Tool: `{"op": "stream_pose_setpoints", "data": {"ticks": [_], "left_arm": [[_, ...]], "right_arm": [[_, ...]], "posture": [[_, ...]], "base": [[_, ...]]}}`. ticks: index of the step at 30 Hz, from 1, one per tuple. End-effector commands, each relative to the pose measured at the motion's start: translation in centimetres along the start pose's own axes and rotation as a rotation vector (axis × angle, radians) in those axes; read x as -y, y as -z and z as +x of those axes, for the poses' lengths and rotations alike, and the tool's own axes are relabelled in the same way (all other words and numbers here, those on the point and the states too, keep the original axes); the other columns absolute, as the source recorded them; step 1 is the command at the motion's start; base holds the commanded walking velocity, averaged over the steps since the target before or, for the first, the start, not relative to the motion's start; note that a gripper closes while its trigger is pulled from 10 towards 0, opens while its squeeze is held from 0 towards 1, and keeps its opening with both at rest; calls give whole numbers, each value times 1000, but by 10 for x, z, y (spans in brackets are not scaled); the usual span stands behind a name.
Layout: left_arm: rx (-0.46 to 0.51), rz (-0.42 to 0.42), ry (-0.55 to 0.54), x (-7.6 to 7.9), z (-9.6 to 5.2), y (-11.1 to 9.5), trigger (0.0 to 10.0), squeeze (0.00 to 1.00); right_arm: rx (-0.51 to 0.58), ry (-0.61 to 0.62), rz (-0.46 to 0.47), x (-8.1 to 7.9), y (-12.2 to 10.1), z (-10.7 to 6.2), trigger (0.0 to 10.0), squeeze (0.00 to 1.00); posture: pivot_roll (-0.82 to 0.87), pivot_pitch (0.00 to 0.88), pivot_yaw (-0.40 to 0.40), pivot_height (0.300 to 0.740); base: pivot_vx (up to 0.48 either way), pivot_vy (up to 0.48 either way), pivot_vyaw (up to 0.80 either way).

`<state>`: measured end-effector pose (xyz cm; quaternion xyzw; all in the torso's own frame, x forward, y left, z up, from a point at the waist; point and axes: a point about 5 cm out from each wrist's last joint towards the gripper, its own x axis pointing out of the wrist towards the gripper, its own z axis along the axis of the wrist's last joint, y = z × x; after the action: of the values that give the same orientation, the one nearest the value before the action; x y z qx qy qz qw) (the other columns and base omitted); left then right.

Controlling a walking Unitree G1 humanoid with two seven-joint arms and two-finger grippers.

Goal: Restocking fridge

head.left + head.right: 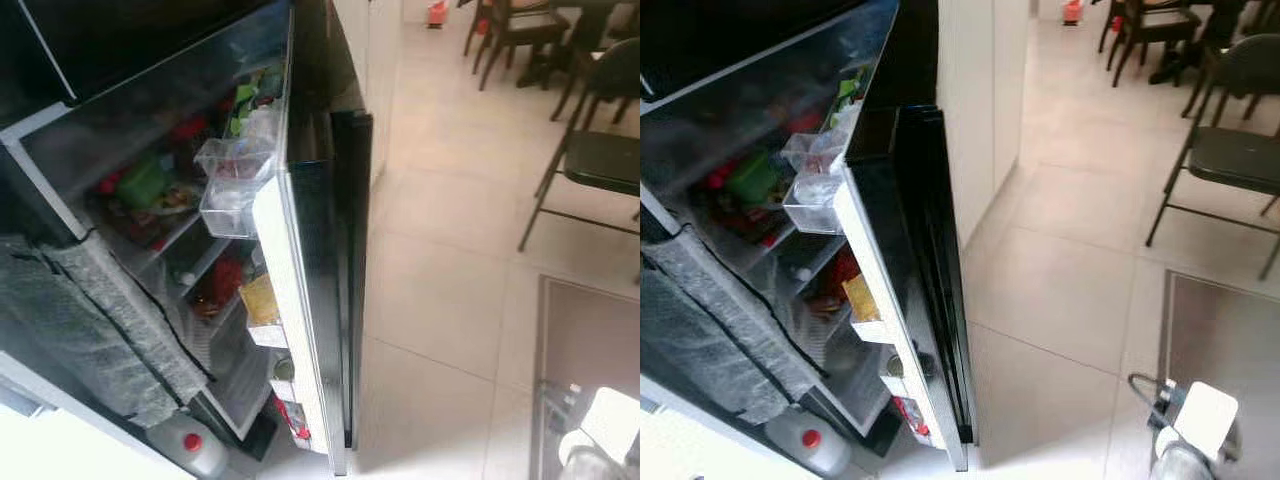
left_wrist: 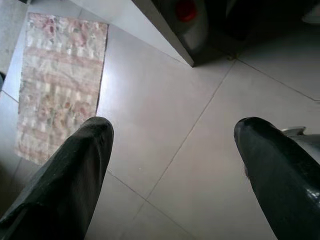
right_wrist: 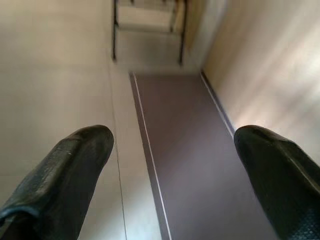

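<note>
The black fridge (image 1: 150,120) stands at my left with its door (image 1: 315,300) swung open toward me. Its shelves hold red and green food packs (image 1: 150,185), and clear door bins (image 1: 232,185) carry a yellow pack (image 1: 260,300) and small jars. My left gripper (image 2: 172,150) hangs open over the bare floor tiles, nothing between its fingers (image 2: 75,170). My right gripper (image 3: 172,155) is open too, above a brown mat (image 3: 185,150), holding nothing. The right arm's silver wrist (image 1: 1190,430) shows at the lower right.
A white jug with a red cap (image 1: 190,445) sits on the floor by the fridge base. A grey quilted cloth (image 1: 90,320) hangs at the left. Dark chairs (image 1: 590,150) and a table stand at the far right. A patterned rug (image 2: 60,85) lies near the fridge.
</note>
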<state>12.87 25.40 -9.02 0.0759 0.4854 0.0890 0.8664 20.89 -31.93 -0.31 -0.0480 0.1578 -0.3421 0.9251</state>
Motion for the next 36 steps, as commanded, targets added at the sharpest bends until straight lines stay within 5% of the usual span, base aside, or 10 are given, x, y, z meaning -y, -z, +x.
{"op": "stream_pose_setpoints", "data": {"ticks": [1, 6, 12, 18, 23, 29, 36], "left_arm": [[-8, 11, 15, 12, -1, 4, 10000, 0], [-7, 11, 20, 16, 0, 3, 10000, 0], [-42, 30, -19, -4, -2, 9, 10000, 0], [-71, 11, -79, -20, -4, 16, 10000, 0], [-56, -90, -166, -40, -5, 10, 10000, 0], [-38, -72, -137, -17, 0, 1, 10000, 0], [-15, -65, -111, -8, 2, -7, 10000, 0]], "right_arm": [[108, -47, -13, -10, -21, 6, 10000, 0], [213, -145, -8, -24, -47, 13, 10000, 0], [254, -698, 64, -74, -78, 7, 10000, 0], [273, -977, 79, -93, -92, -6, 10000, 0], [294, -1208, 85, -113, -103, -23, 10000, 0], [289, -1505, 42, -149, -116, -52, 10000, 0], [400, -1532, -39, -196, -150, -66, 10000, 0]], "posture": [[-60, 7, 67, 740], [-58, 10, 67, 740], [-61, 19, 69, 740], [-61, 23, 73, 740], [-57, 23, 73, 740], [-52, 22, 83, 740], [-48, 21, 90, 740]], "base": [[0, 0, 0], [0, 0, 0], [0, 0, 0], [0, 0, 0], [0, 0, 0], [0, 0, 0], [0, 0, 0]]}}
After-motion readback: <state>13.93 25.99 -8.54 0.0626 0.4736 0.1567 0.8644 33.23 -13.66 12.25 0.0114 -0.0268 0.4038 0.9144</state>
